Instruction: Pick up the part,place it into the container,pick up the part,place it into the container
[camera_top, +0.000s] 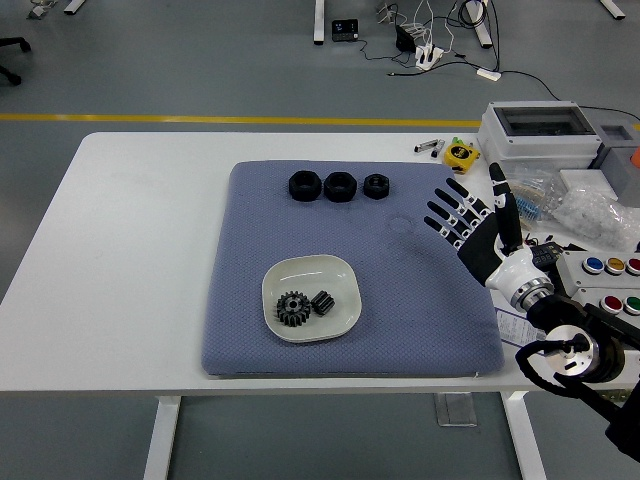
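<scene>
A white rectangular bench (120, 260) carries a blue-grey quilted fabric mat (400, 300), on which a shallow cream-white rounded-square dish (340, 285) sits toward the near left. Inside the dish lie two dark metal parts: a black toothed gear wheel (292, 308) and, just beside it on the right, a smaller black cylindrical gear piece (321, 301). Along the far edge of the mat, three black hexagonal nut-shaped parts stand in a row, well apart from the dish: the left one (303, 185), the middle one (340, 185) and the slightly smaller right one (376, 184). The robot's right black-and-white five-fingered hand (470, 225) is at the mat's right edge, fingers spread apart and holding nothing, palm raised, well away from both the dish and the row of nuts. At the bench's far right are a grey plastic box with a clear lid (540, 135), a small yellow object (460, 154) and a panel of coloured push-buttons (605, 275).
</scene>
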